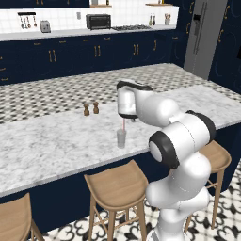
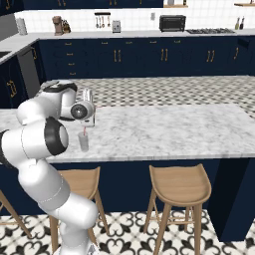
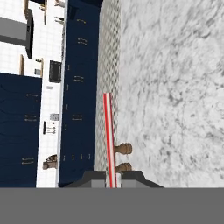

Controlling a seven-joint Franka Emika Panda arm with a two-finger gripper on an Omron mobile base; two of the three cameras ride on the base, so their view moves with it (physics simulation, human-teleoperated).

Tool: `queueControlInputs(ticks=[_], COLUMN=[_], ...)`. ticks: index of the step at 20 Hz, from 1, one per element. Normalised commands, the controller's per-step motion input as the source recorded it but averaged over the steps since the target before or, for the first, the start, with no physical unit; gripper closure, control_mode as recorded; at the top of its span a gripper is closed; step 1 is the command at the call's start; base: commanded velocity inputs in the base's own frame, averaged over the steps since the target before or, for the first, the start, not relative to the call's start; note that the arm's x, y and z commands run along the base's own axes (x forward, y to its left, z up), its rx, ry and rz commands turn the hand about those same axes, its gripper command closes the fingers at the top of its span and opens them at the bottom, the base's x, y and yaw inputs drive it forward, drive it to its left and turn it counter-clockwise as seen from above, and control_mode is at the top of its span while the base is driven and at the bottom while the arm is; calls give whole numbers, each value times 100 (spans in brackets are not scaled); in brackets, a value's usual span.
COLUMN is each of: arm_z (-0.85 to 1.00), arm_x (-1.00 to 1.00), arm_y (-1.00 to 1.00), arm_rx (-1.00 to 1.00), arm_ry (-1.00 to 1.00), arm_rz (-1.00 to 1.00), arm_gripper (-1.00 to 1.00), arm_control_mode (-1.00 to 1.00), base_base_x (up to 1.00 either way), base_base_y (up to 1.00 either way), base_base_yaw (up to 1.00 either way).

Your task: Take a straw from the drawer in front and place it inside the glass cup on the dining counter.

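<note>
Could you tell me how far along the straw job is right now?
The fetching looks done: the claw is shut on the straw. In hand: the straw hangs upright with its lower end at or in the mouth of the glass cup on the dining counter. Left: let go so the straw rests inside, then pull away.

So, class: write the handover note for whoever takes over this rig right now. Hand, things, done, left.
Hand: shut on the straw, above the glass cup.
Straw: upright, its lower end at or just inside the cup's mouth; how deep cannot be told.
Cup: on the dining counter, near its front edge, with two brown shakers further back.
Done: straw fetched and carried to the cup.
Left: lower it if needed, release, withdraw.
</note>
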Motion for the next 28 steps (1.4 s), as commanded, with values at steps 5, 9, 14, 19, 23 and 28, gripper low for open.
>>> queueControlInputs(ticks=[5,9,14,19,23,28], arm_z=[-16,-1,0,0,0,0], arm_x=[0,-18,-34,2,23,9], arm_y=[0,0,0,0,0,0], arm_rx=[0,0,0,0,0,0], arm_ry=[-6,-6,0,0,0,0], arm_rz=[0,0,0,0,0,0], arm_gripper=[100,100,100,100,100,100], arm_control_mode=[-100,-100,-100,-100,-100,-100], base_base_x=[0,0,0,0,0,0], base_base_y=[0,0,0,0,0,0], base_base_yaw=[0,0,0,0,0,0])
